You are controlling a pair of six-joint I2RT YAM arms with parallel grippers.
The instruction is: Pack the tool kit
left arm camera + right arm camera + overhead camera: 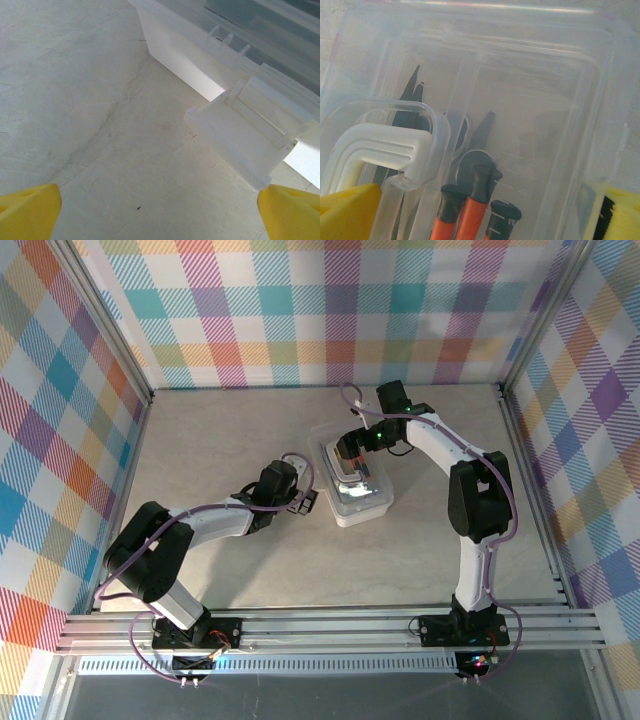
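The tool kit's clear plastic case [365,502] sits mid-table with its lid down. Through the lid [530,85] I see orange-handled tools [470,212] with black collars and dark plier tips. The white handle [380,147] lies on the lid at the left. My right gripper [350,462] hangs just over the case, open, its yellow fingertips [350,212] spread wide with nothing between them. Beside the case's left side, my left gripper [310,502] is low over the table and open. Its yellow fingertips [27,212] stand far apart, near a white latch [247,137] that sticks out from the case wall [185,60].
The pale stone-look tabletop [220,440] is fenced by aluminium rails and checked walls [330,310]. Bare table [100,125] lies in front of the left gripper.
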